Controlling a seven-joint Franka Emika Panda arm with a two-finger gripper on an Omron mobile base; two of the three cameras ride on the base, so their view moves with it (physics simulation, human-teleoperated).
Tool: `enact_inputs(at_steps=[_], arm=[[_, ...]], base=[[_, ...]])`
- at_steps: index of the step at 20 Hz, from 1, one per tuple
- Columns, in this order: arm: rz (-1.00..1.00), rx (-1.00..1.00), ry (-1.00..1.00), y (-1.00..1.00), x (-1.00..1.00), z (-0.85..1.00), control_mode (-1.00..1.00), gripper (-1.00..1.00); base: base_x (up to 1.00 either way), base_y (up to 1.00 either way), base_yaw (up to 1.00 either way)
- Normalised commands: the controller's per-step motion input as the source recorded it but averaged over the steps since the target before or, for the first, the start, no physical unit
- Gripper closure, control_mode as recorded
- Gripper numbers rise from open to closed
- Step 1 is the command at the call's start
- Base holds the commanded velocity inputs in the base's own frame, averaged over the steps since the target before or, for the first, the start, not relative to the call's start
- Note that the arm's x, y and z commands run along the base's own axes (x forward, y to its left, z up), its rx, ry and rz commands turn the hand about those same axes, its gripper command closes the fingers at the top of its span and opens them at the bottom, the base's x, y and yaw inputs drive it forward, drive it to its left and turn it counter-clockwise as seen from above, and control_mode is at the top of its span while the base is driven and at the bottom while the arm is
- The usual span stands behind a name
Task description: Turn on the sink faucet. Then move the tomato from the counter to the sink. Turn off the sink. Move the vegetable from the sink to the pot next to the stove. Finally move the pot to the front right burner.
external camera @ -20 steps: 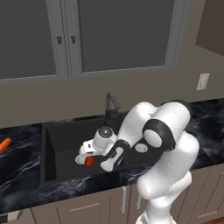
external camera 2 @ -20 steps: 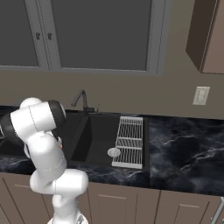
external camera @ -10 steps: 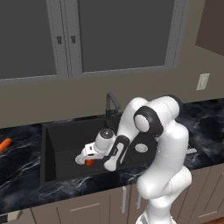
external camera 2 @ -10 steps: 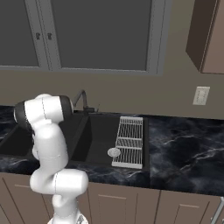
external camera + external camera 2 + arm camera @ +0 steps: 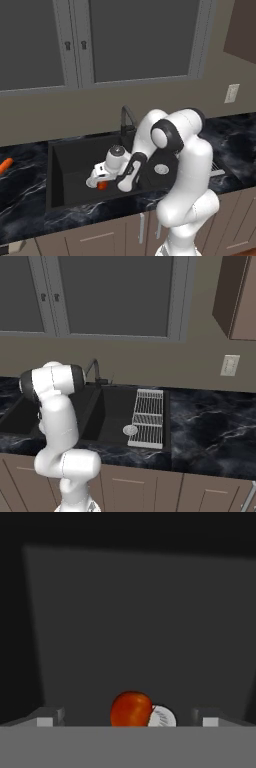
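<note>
Two spread fingers of the gripper (image 5: pixel 128 721) flank the tomato (image 5: pixel 131 710) without touching it. It lies in the sink (image 5: pixel 65 165), beside the drain (image 5: pixel 163 717).

Base views evenly lit, soft; hand view dim, shadowed edges.

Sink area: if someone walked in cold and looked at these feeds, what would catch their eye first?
Probably the red-orange tomato on the floor of the black sink, beside a round silver drain. The open claw reaches down into that left basin, its fingertips standing wide on either side of the tomato. Next, the orange carrot on the marble counter at far left, and the white wire rack over the right basin.
</note>
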Motion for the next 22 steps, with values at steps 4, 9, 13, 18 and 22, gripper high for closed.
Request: enact_inputs(at_steps=[4, 9, 13, 18, 22], arm=[[0.0, -0.04, 0.08, 0.05, 0.32, -0.21, -1.0, -1.0], [0.0, 0.0, 0.02, 0.0, 0.23, -0.29, -1.0, -1.0], [0.0, 0.0, 0.03, 0.03, 0.28, -0.21, -1.0, -1.0], [0.0, 0.0, 0.03, 0.07, 0.31, -0.32, -1.0, -1.0], [0.0, 0.0, 0.04, 0.16, 0.28, -0.21, -1.0, -1.0]], base=[[0.0, 0.0, 0.0], [0.0, 0.0, 0.0], [0.0, 0.0, 0.0], [0.0, 0.0, 0.0], [0.0, 0.0, 0.0]])
